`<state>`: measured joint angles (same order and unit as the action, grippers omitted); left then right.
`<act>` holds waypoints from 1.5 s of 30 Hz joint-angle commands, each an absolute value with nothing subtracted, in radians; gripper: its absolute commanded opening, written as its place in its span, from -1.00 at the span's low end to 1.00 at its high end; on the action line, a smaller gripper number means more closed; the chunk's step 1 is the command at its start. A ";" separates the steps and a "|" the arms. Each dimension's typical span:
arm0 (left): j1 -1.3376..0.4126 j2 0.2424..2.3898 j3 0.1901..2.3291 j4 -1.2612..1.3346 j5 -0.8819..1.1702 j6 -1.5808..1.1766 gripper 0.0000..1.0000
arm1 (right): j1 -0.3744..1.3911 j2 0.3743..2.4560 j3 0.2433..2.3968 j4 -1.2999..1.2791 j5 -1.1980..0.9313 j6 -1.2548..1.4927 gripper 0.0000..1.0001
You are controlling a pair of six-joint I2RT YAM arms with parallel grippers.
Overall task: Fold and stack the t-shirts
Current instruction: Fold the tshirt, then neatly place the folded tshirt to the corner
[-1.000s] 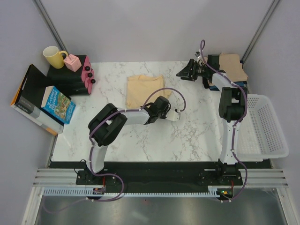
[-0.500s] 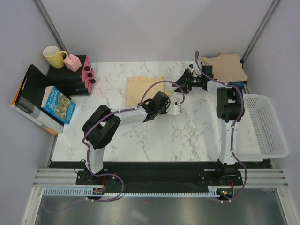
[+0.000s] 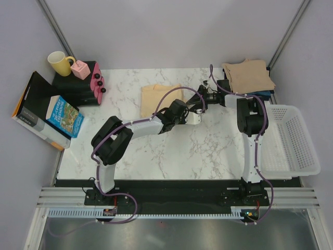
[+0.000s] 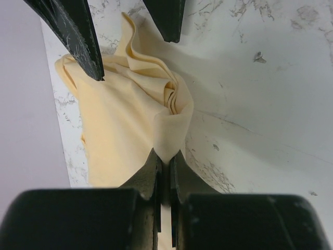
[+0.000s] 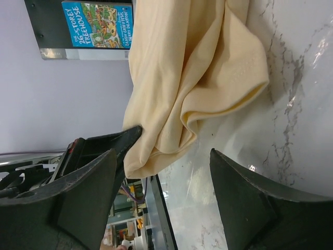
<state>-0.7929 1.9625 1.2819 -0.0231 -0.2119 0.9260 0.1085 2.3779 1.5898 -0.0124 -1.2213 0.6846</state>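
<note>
**Far left, off the marble table (image 3: 171, 151):** a yellow mug (image 3: 60, 63) and, nearer the arms, a blue book (image 3: 65, 115).

**Centre:** the pale cream t-shirt (image 3: 158, 96) lies rumpled at the far middle of the table. One corner is gathered into folds and lifted toward the right. The left gripper (image 4: 166, 159) is clamped on that corner, with the fabric pinched between its closed fingers. Just beside it, the right gripper (image 5: 163, 153) faces the same corner with its jaws wide apart, gripping nothing.

**Far right corner:** the tan t-shirt (image 3: 248, 75) lies folded on top of a dark t-shirt (image 3: 264, 95), of which only an edge shows.

**Right edge:** a white mesh basket (image 3: 299, 156).
</note>
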 commanded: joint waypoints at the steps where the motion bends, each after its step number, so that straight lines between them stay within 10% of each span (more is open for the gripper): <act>1: -0.787 1.896 1.302 0.029 -0.239 0.933 -0.96 | 0.126 2.391 1.660 0.034 -1.204 0.701 0.61; 28: -0.785 1.842 1.267 0.011 -0.232 0.937 -0.96 | 0.184 2.513 1.651 0.800 -1.178 1.341 0.78; 45: -0.801 1.873 1.287 0.012 -0.224 0.936 -0.96 | 0.212 2.539 1.638 0.667 -1.186 1.237 0.68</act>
<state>-0.7883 1.8862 1.2686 -0.0208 -0.2325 0.9268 0.1974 2.5210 1.6234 0.7181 -1.1740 1.3155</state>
